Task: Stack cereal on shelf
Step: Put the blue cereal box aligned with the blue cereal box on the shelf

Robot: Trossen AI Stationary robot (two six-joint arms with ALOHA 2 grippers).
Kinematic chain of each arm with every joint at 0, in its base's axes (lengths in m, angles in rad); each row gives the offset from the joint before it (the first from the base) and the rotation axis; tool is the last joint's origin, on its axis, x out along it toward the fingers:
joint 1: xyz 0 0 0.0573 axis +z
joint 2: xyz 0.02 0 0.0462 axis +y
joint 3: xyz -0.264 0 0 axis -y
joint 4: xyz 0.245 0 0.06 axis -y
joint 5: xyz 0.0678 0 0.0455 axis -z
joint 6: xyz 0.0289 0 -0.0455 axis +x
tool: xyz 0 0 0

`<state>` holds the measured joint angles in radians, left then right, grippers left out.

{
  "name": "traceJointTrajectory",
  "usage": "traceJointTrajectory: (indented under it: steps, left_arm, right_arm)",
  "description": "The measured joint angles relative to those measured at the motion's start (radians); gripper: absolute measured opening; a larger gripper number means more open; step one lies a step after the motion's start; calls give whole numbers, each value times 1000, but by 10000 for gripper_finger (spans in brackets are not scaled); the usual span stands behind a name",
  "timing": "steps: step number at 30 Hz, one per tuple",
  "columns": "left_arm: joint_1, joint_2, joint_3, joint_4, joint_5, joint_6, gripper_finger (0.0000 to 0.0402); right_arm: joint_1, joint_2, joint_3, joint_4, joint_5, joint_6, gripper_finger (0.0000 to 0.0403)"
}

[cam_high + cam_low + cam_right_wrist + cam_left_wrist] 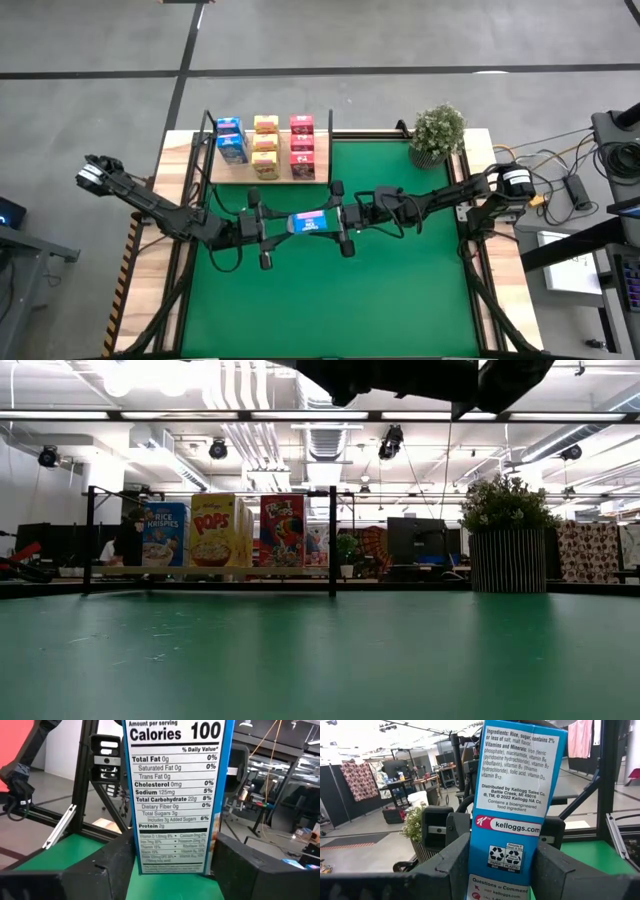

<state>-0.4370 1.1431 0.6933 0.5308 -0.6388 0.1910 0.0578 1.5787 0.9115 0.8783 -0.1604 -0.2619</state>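
Blue cereal box [308,222] aloft over the green mat [400,290], caught end to end between two sets of dark fingers at mid-table. Gripped by the left gripper [502,865], fingers [450,860] closed part-way and pressed flat against both broad faces of the carton, ingredients panel rising straight out from between them. Approached from the opposite end by the right gripper [172,865], fingers [240,865] spread wider than the carton, nutrition panel between them with a sliver of daylight on either side, nothing yet in their hold. Seemingly a handover in progress, judging from the two wrists nose to nose. Beyond both fingertips, towards the far edge: the shelf [215,170], already carrying rows of blue [232,140], yellow [265,140] and pink boxes [302,145], with room apparently left in the blue row; off past the right gripper's side, a potted plant [437,135]. Likely light, thin-walled and easily dented, with a smooth printed skin prone to slipping; best taken across the broad faces near one end, squeezed only enough to stop it sliding, leaving the other end free for setting down upright.
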Motion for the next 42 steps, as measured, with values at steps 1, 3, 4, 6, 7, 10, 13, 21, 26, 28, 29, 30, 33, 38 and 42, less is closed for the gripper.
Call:
traceJointTrajectory:
  steps: [1,3,4,6,7,10,13,21,26,28,29,30,33,38,42]
  left_arm:
    - [0,0,0,0,0,-3,151]
    - [0,0,0,-8,-1,-19,151]
    - [0,0,0,-11,-2,-22,151]
    - [0,0,0,-16,-2,-29,154]
    - [0,0,0,-18,-2,-35,157]
    - [0,0,0,-30,-4,-53,178]
    - [0,0,0,-37,-9,-56,206]
    - [-10,-34,12,-137,-35,-72,258]
    - [-10,-48,91,-349,-32,-162,264]
    - [-10,-42,140,-447,-36,-210,264]
    - [-9,-36,167,-492,-37,-232,264]
    - [-9,-30,194,-537,-37,-251,264]
    - [-9,2,273,-666,-37,-299,263]
    - [-9,68,401,-825,-35,-322,263]
    - [-9,130,525,-996,-33,-361,263]
  right_arm:
    - [0,0,0,-4,0,0,219]
    - [0,0,0,-10,0,0,210]
    - [0,0,0,-13,0,0,206]
    - [0,0,0,-15,0,0,200]
    - [0,0,0,-16,0,0,197]
    - [0,0,-2,-20,2,0,192]
    - [0,-2,-2,-30,2,-1,190]
    - [0,-66,-2,-170,5,-18,190]
    - [0,-135,-2,-327,10,-28,190]
    - [-1,-160,-2,-389,3,-38,189]
    - [-1,-172,-2,-427,3,-41,189]
    - [-2,-180,-2,-450,3,-43,189]
    - [-3,-207,-2,-533,46,-47,189]
    - [-7,-213,-2,-602,134,-60,189]
    - [-11,-212,-2,-611,141,-65,189]
